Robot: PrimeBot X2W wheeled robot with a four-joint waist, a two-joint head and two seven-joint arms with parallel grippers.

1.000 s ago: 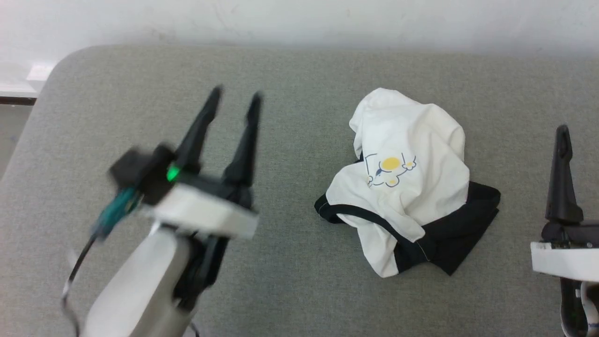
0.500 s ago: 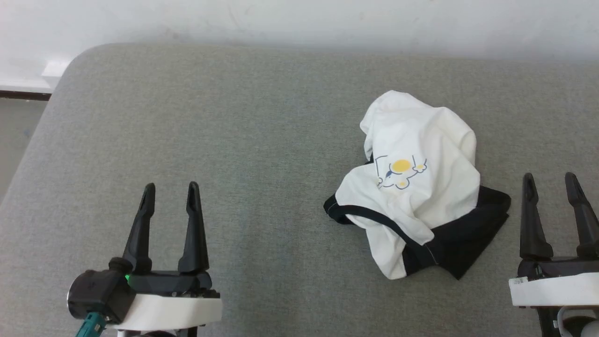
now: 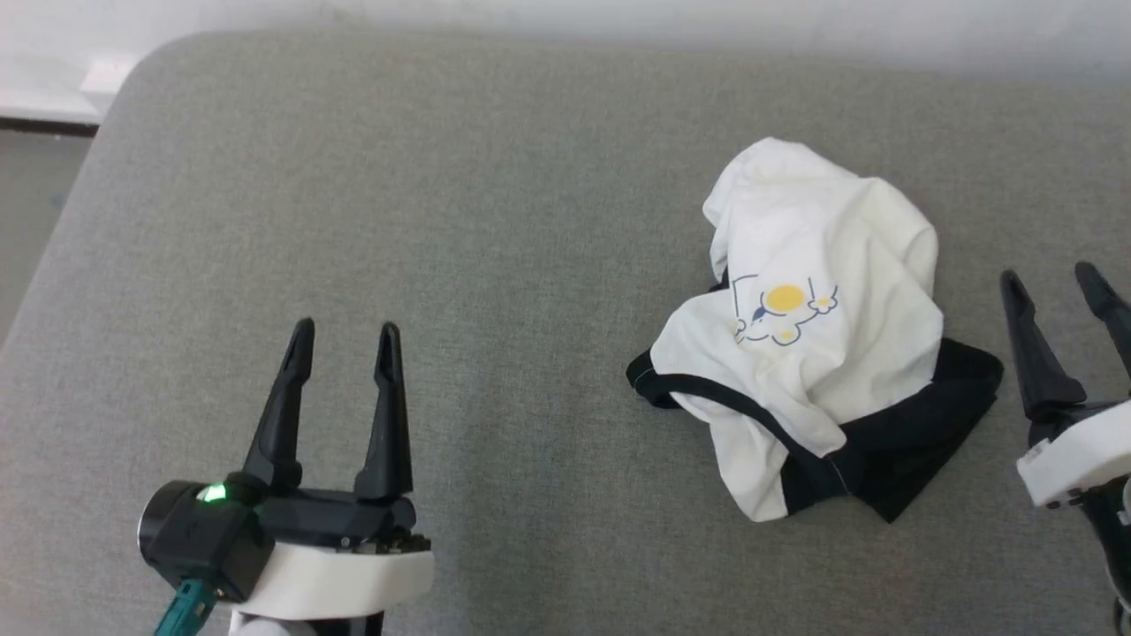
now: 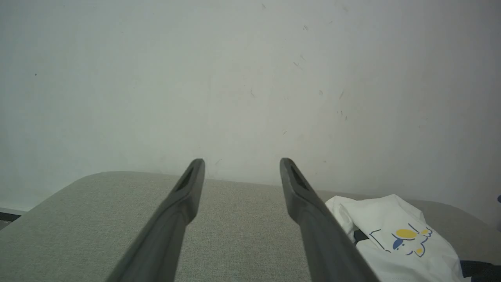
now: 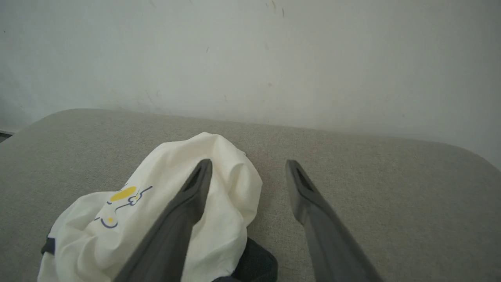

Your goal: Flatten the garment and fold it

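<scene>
The garment (image 3: 822, 291) lies crumpled in a heap on the right half of the grey surface: white cloth on top with a small yellow-and-blue print, black cloth bunched under its near right side. It shows at the lower right of the left wrist view (image 4: 395, 243) and at the lower left of the right wrist view (image 5: 156, 219). My left gripper (image 3: 343, 334) hovers open over bare surface, well to the left of the heap. My right gripper (image 3: 1051, 278) stands open just right of the heap, with nothing between its fingers.
The grey padded surface (image 3: 495, 221) has a rounded far-left corner and ends at a pale wall (image 4: 250, 78) behind. To the left, beyond the edge, there is floor and a dark skirting strip (image 3: 44, 128).
The left arm dropped from the middle left to the lower left and then held. The right gripper came down beside the heap. The head camera shifted, so the whole picture moved.
</scene>
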